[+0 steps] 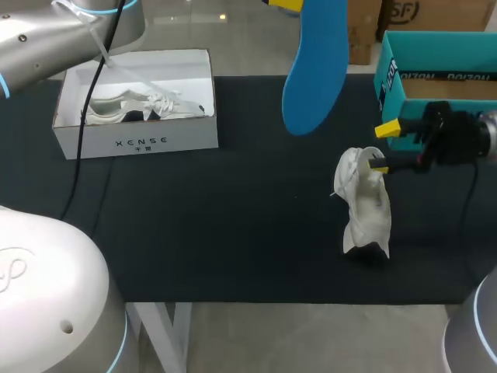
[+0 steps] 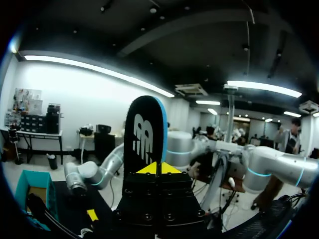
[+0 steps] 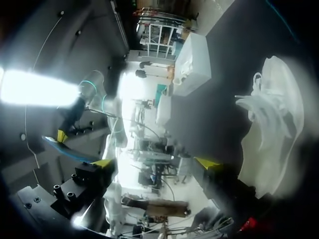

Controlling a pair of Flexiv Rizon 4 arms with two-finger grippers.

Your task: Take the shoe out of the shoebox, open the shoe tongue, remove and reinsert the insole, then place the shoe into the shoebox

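Your left gripper pinches the blue insole high above the table. Your right gripper, fingers spread, hovers above the white shoe standing mid-table; a nudge could topple it before reinsertion.

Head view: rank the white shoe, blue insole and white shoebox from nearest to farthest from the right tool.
1. white shoe, right at the right tool, just below it.
2. blue insole, held aloft, toward the view's middle.
3. white shoebox, far off at the view's left.
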